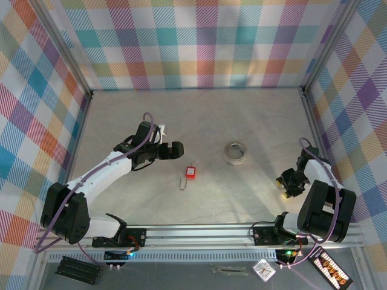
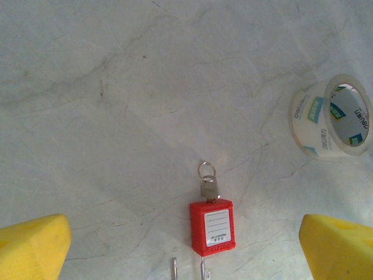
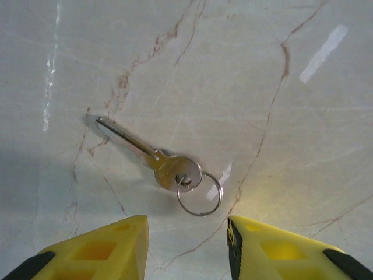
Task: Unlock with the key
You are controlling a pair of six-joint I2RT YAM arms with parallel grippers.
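Two keys, one padlock, one tape roll (image 2: 332,116). A loose key (image 3: 148,152) lies on the counter (image 3: 280,87) just ahead of the right jaws, which stand partly open and empty. Its blade slants away from them, and its ring (image 3: 200,193) is nearest their gap. The padlock (image 2: 211,226) lies well apart, centred ahead of the wide-open, empty left jaws, with its shackle toward them and the second key (image 2: 209,188) at its far end.
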